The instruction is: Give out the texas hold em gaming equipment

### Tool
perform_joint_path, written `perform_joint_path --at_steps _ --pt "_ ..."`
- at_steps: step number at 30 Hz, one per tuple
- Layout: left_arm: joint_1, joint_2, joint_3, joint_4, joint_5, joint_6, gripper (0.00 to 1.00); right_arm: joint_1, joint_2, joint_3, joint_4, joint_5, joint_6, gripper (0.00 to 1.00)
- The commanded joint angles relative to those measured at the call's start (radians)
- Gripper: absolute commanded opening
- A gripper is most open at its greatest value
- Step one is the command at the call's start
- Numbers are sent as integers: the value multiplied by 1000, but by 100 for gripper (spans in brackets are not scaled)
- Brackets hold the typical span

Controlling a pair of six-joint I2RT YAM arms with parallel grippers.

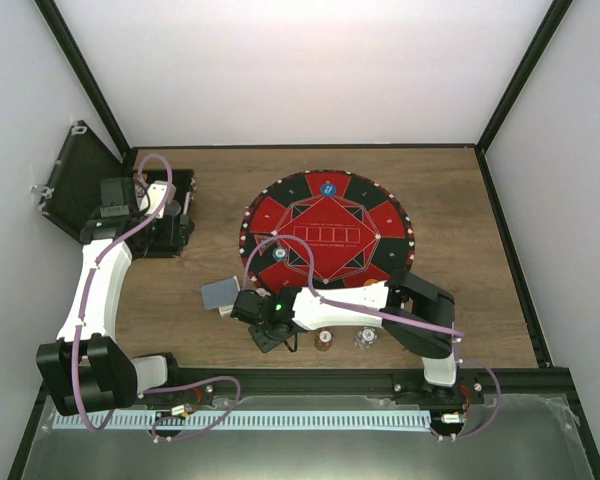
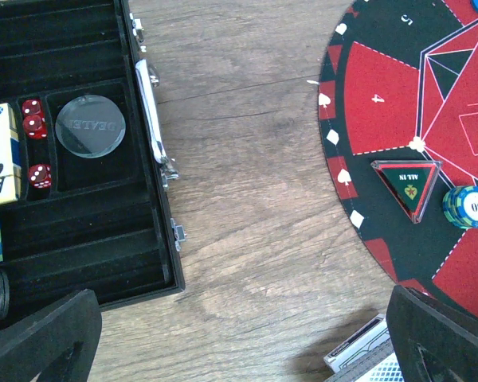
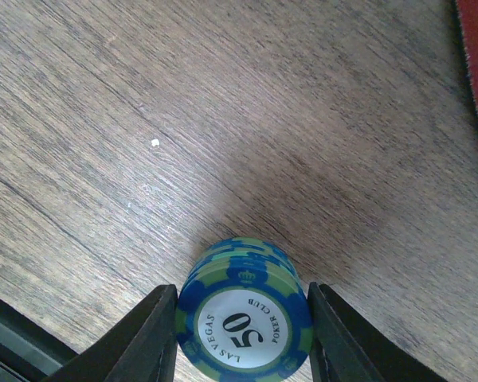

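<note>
My right gripper (image 3: pixel 243 334) is shut on a short stack of teal-and-blue "50" poker chips (image 3: pixel 244 317), low over bare wood just in front of the mat. In the top view this gripper (image 1: pixel 265 325) hides the stack. A grey-blue card deck (image 1: pixel 220 293) lies beside it. A dark red chip stack (image 1: pixel 323 340) and a whitish one (image 1: pixel 365 338) stand near the front edge. Another teal stack (image 1: pixel 278 254) and a blue button (image 1: pixel 327 187) sit on the mat. My left gripper (image 2: pixel 247 350) is open and empty over wood beside the case; the card deck (image 2: pixel 357 354) shows by its right finger.
The round red-and-black mat (image 1: pixel 380 215) fills the table's middle. The open black case (image 2: pixel 103 239) at the left holds red dice (image 2: pixel 33 126), a clear dealer disc (image 2: pixel 90 126) and more cards and chips. An "all in" triangle (image 2: pixel 406 185) lies on the mat.
</note>
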Motion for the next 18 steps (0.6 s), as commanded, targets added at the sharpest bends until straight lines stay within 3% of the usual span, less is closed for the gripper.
perform_joint_path --at_steps 1,9,18 --pt "5 -7 25 -6 4 -2 100 8 -15 -11 3 4 11 22" --pt "5 -12 27 -7 2 -1 100 -42 -115 -25 2 -4 0 12" --pt "5 -11 35 -9 -1 2 100 -292 -244 9 -53 41 -121 11"
